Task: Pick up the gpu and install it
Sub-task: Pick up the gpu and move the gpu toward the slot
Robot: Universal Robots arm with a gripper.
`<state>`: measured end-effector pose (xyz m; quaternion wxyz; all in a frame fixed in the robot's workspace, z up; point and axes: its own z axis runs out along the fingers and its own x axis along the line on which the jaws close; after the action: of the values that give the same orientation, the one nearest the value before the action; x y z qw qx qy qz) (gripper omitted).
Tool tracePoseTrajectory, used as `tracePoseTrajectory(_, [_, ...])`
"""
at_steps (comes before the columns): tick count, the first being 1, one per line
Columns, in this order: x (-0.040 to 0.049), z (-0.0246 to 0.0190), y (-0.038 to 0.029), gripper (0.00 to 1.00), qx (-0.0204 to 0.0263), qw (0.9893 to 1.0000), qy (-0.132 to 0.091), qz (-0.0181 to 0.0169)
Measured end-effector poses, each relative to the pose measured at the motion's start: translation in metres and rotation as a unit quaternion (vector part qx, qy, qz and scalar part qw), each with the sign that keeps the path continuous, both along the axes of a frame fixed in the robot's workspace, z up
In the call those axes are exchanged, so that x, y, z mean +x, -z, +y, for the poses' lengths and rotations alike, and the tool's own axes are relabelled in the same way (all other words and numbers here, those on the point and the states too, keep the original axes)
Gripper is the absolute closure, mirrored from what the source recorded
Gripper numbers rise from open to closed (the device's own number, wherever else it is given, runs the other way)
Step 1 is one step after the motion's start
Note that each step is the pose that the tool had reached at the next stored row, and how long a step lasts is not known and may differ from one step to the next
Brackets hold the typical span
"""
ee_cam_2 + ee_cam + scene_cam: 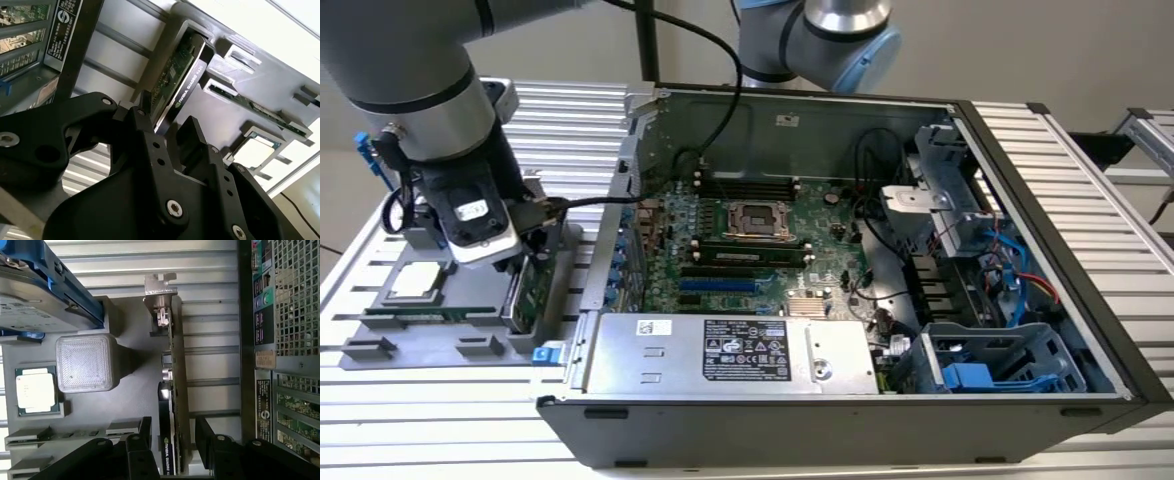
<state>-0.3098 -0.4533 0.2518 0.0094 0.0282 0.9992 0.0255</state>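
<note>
Gripper [172, 432] astride the gpu [178, 385], fingers apart, not clamped.
Set on edge in grey plastic holder [420, 350] at the exterior view's left, outside the case [854, 430]; white lettering along black cooler [166, 450]; folded silver bracket [160, 287].

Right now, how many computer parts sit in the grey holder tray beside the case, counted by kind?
gpu: 1
processor chip: 1
memory stick: 1
hard drive: 1
Total: 4
</note>
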Motion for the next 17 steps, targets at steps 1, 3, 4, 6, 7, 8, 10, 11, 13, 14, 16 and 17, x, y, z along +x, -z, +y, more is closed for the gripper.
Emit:
tracePoseTrajectory(1, [-0.0002,0.0001,0.0018,0.0,0.0,1.0,0.0,0.0])
tracePoseTrajectory(3, [-0.001,0.0004,0.0054,0.0,0.0,1.0,0.0,0.0])
tracePoseTrajectory(4, [-0.0013,0.0007,0.0073,0.0,0.0001,1.0,0.0,0.0])
tracePoseTrajectory(6, [-0.002,0.0011,0.0109,0.0,0.0,1.0,0.0,0.0])
tracePoseTrajectory(7, [-0.0021,0.0012,0.0126,0.0,0.0,1.0,0.0,0.0])
tracePoseTrajectory(8, [-0.0022,0.0014,0.0141,0.0,0.0,1.0,0.0,0.0])
tracePoseTrajectory(10, [-0.0023,0.0017,0.0163,0.0,0.0001,1.0,0.0,0.0])
tracePoseTrajectory(11, [-0.0024,0.0017,0.0164,0.0,0.0,1.0,0.0,0.0])
tracePoseTrajectory(13, [-0.0024,0.0017,0.0164,0.0,-0.0001,1.0,0.0,0.0001])
tracePoseTrajectory(14, [-0.0024,0.0018,0.0165,0.0,-0.0001,1.0,0.0,0.0001])
tracePoseTrajectory(16, [-0.0024,0.0018,0.0167,0.0,0.0,1.0,0.0,0.0])
tracePoseTrajectory(17, [-0.0024,0.0018,0.0167,0.0,0.0,1.0,0.0,0.0])
